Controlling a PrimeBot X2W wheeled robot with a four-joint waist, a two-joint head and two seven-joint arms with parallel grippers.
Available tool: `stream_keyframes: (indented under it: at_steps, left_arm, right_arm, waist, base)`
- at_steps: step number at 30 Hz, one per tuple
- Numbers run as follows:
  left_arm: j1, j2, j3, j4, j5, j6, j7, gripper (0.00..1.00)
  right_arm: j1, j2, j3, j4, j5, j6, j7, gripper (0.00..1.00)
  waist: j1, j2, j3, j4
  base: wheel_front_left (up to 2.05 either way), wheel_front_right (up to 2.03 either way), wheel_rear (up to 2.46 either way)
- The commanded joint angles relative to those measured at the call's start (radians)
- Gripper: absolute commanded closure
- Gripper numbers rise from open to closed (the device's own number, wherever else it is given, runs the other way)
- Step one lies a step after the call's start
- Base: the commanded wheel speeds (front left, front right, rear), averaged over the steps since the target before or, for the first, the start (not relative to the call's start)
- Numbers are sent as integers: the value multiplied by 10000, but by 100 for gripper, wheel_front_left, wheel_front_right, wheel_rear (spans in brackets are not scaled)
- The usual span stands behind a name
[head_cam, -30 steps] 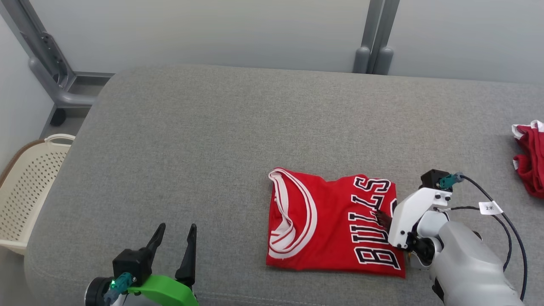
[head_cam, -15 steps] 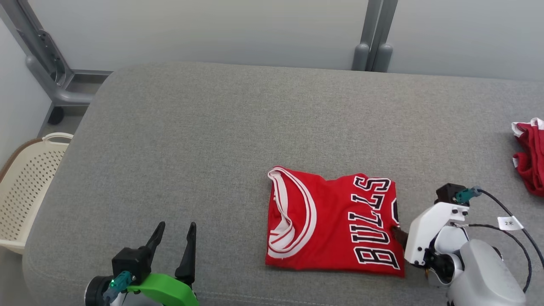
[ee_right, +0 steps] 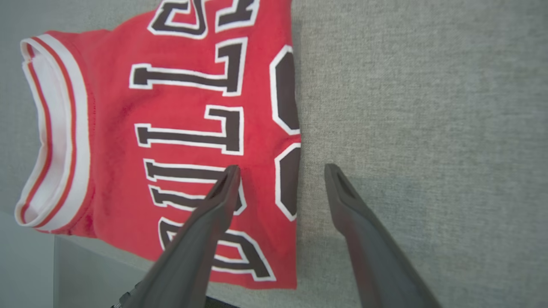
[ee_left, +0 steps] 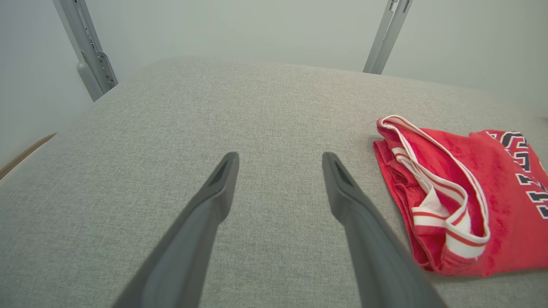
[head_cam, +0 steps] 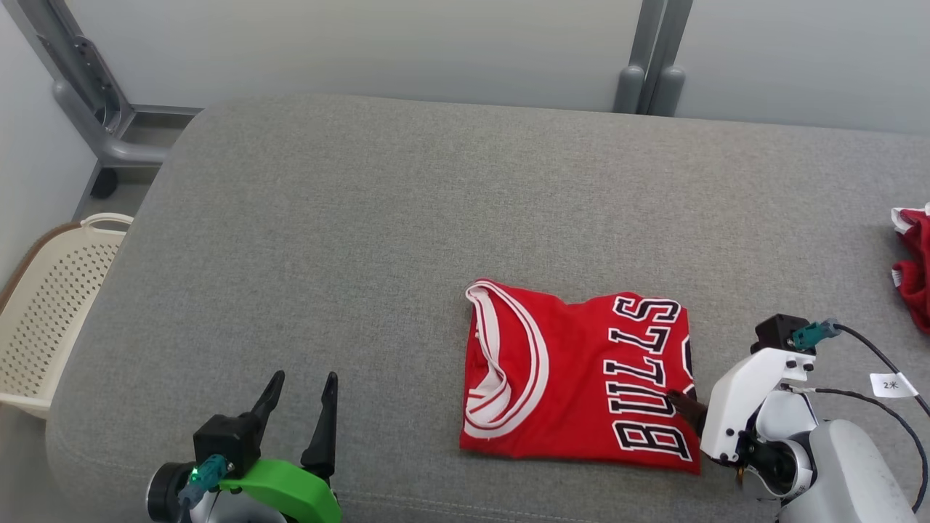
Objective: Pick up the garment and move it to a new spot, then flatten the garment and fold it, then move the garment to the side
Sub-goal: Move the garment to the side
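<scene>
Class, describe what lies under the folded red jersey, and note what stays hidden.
Under the red jersey is the grey cushion, on which it lies flat. Stacked red layers show beside its neckline; whatever lies between or beneath them is covered.

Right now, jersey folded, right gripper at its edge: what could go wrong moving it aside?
The open right gripper straddles the jersey edge, one finger over cloth, one over bare cushion; a pinch may catch only the top layer and open the fold.
The jersey lies near the cushion's front edge; dragging could slide it off.
A second red garment sits far right; moving that way may tangle them.
</scene>
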Motion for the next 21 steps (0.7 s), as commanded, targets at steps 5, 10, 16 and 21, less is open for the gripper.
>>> stream_keyframes:
  at_steps: [5,10,16,21]
  left_arm:
    - [-209,16,-20,49,53,-58,-76,0]
    - [-316,3,-23,44,67,-82,-80,0]
    - [-376,-41,-29,77,86,-126,-87,0]
    - [-409,-119,-52,142,125,-135,-70,0]
  right_arm:
    - [-182,-25,-152,393,-128,-9,-19,0]
    - [-607,-21,-339,1054,-415,-9,-354,0]
    - [-992,1,-197,1871,-394,-9,-589,25]
    - [-1201,63,102,2435,-380,-6,-708,100]
  waist:
    - [0,0,131,155]
    - [0,0,357,300]
    - [0,0,547,416]
    - [0,0,593,491]
  base:
    - [0,0,0]
    - [0,0,0]
    - [0,0,0]
    - [0,0,0]
